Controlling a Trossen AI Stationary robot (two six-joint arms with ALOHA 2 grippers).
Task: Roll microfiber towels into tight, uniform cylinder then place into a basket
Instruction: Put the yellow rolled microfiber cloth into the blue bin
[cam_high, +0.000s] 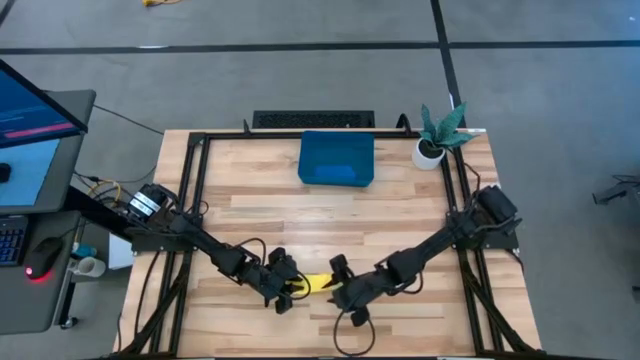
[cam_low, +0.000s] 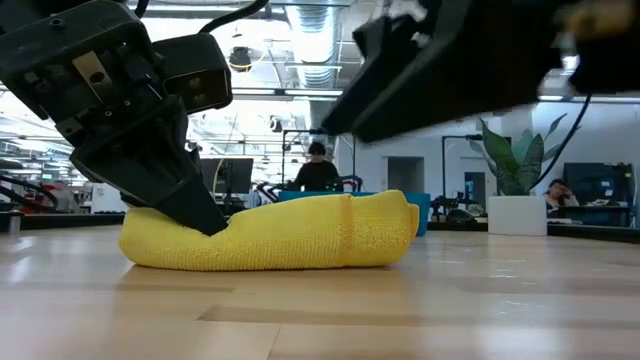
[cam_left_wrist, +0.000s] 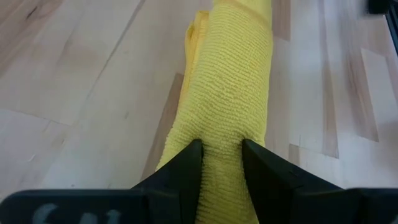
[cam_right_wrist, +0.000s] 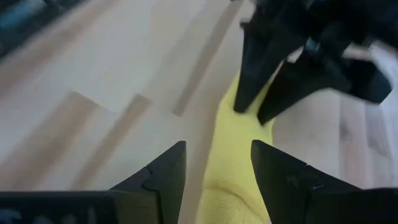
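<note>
I'm pinching one end of the yellow roll (cam_high: 318, 284) near the table's (cam_high: 400, 200) front edge with my left gripper (cam_high: 284, 296), its long axis running toward my right gripper (cam_high: 338, 291), gaping empty above the other end.

You are looking at the rolled yellow towel (cam_low: 290, 235) lying on the wooden table (cam_low: 320, 310) — the left gripper (cam_low: 195, 210) is pinching its end, while the basket (cam_low: 420, 212) is peeking out behind.
</note>
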